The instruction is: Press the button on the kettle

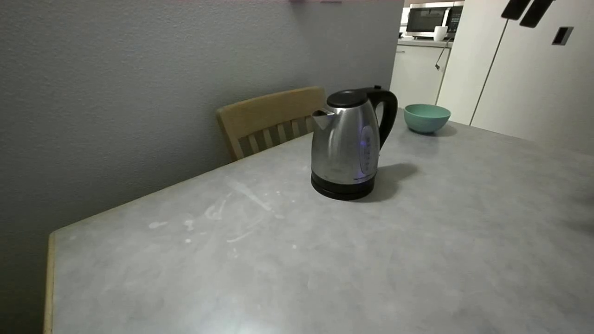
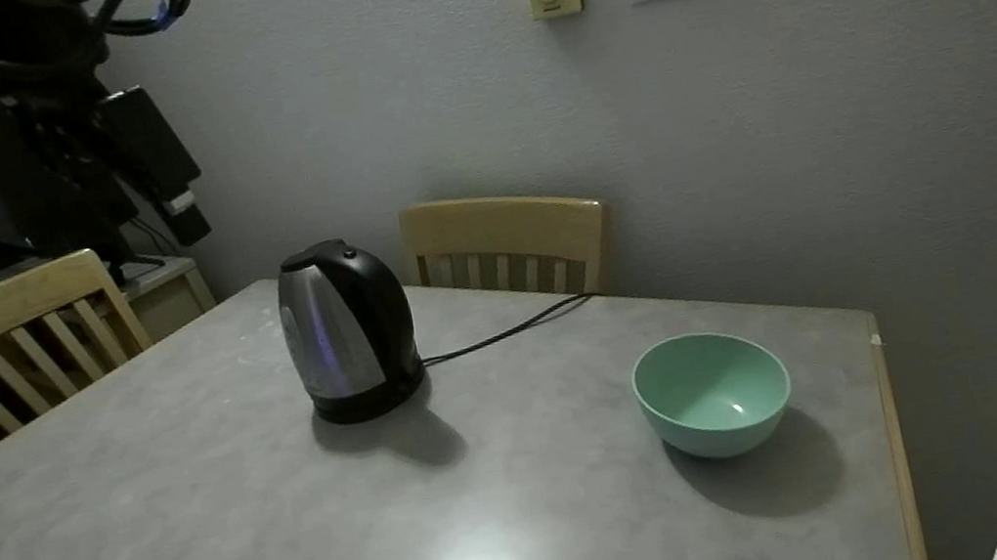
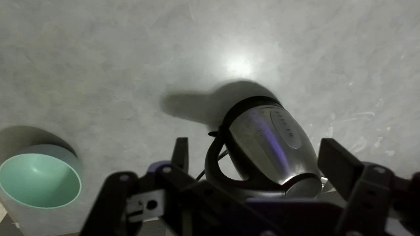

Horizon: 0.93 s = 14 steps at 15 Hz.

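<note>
The steel kettle (image 1: 343,144) stands upright on the table, and it also shows in an exterior view (image 2: 334,334) and in the wrist view (image 3: 262,141). A small knob (image 1: 377,87) sits on top of its black handle, also seen in an exterior view (image 2: 349,253). In the wrist view a small black tab (image 3: 213,133) sticks out at the handle's foot. My gripper (image 3: 255,144) is open and empty, its fingers framing the kettle from above and apart. Its fingertips (image 1: 519,17) show at the top right of an exterior view.
A teal bowl (image 2: 720,440) stands on the grey table (image 2: 199,522) on the handle side of the kettle. A black cord (image 2: 516,329) runs from the kettle to the table's edge. Wooden chairs (image 2: 504,220) and a grey wall (image 1: 162,69) border the table.
</note>
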Tool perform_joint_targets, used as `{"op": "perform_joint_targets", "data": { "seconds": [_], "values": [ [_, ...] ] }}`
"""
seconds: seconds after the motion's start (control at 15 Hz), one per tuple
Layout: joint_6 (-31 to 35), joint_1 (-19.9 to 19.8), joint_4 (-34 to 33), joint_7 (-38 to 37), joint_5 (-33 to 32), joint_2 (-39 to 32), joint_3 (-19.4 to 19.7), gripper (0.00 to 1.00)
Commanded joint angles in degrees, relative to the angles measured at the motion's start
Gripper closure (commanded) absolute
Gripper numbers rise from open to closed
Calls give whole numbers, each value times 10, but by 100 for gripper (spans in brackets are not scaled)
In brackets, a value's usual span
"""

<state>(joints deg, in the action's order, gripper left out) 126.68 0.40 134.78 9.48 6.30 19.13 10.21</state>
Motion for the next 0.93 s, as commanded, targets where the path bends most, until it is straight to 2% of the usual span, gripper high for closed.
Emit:
{"op": "perform_joint_targets", "data": {
  "seconds": [0.0, 0.27, 0.53, 0.87],
  "values": [
    [-8, -11, -17, 13, 2, -15, -11, 0],
    [-31, -8, -71, 37, -5, -55, -10, 0],
    [-80, -8, -165, 59, -20, -125, -19, 0],
    [-161, -11, -315, 82, -30, -247, -39, 0]
  ]
}}
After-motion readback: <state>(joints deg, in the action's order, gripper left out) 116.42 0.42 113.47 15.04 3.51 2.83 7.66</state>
